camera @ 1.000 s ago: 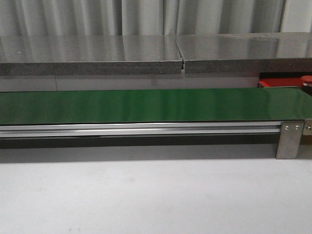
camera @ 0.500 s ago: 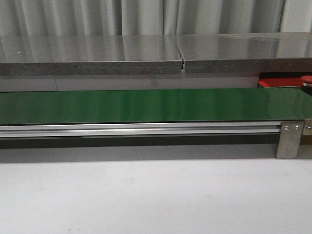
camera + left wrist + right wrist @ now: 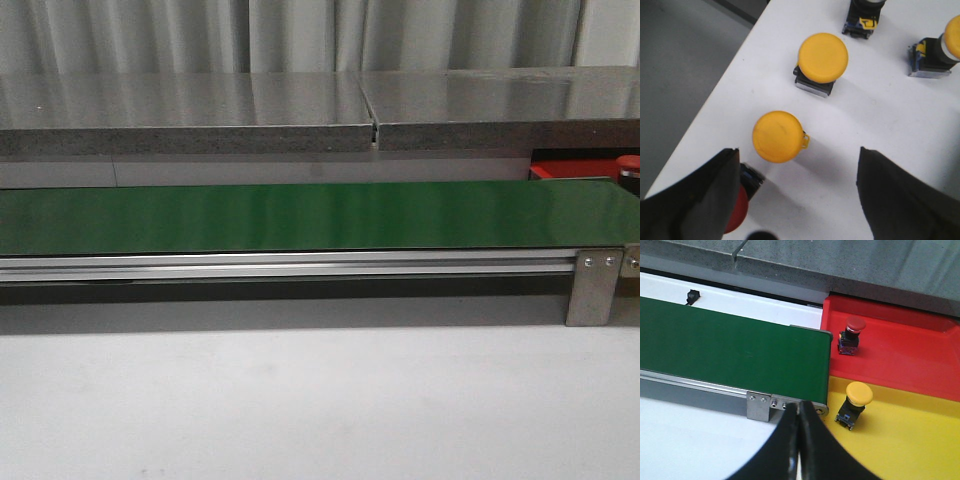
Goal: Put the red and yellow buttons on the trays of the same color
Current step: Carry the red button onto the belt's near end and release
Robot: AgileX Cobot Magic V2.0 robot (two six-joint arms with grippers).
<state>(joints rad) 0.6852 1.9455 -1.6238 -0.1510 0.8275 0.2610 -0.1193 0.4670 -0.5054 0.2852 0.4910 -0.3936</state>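
Front view gives me only the green belt (image 3: 300, 215), a sliver of red tray (image 3: 575, 169) and a red cap (image 3: 629, 163) at far right; neither arm shows there. My right wrist view fills that in: a red button (image 3: 851, 334) stands on the red tray (image 3: 900, 350) and a yellow button (image 3: 855, 402) on the yellow tray (image 3: 910, 440), both just past the belt end. Right fingers (image 3: 799, 440) are pressed together, empty. Left wrist view: left fingers (image 3: 795, 200) spread wide, holding nothing, over yellow buttons (image 3: 778, 136) (image 3: 822, 59) on the white tabletop (image 3: 880, 115). Another red button (image 3: 737, 212) sits by the tabletop edge, partly hidden by one finger.
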